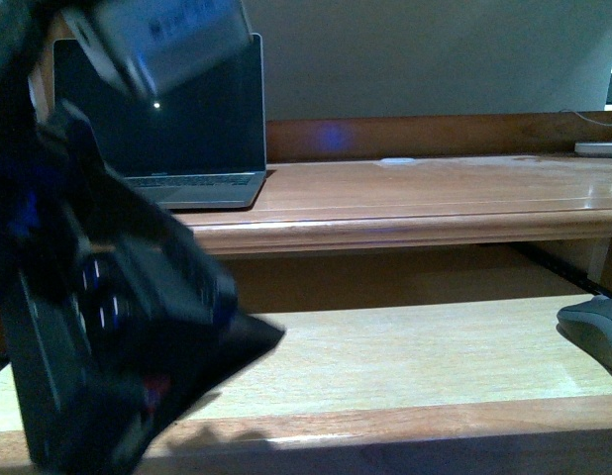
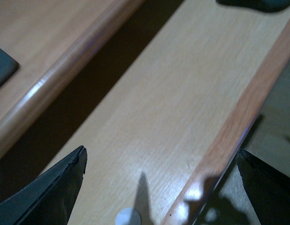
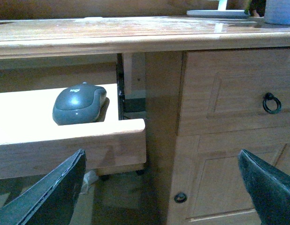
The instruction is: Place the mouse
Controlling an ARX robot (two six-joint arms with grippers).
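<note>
The dark grey mouse (image 1: 595,329) lies on the pull-out keyboard shelf (image 1: 405,361) at its right end, below the desk top. In the right wrist view the mouse (image 3: 79,103) sits near the shelf's front corner, beyond and apart from my open, empty right gripper (image 3: 161,187). A dark edge of the mouse (image 2: 255,3) shows far off in the left wrist view. My left gripper (image 2: 161,185) is open and empty, hovering over the shelf's front rim (image 2: 232,126). My left arm (image 1: 98,297) fills the left of the front view.
An open laptop (image 1: 172,124) with a dark screen stands on the desk top (image 1: 435,193) at the left. A cabinet (image 3: 229,136) with ring-pull drawers (image 3: 271,103) stands to the right of the shelf. A pale object (image 1: 601,148) lies at the desk's far right.
</note>
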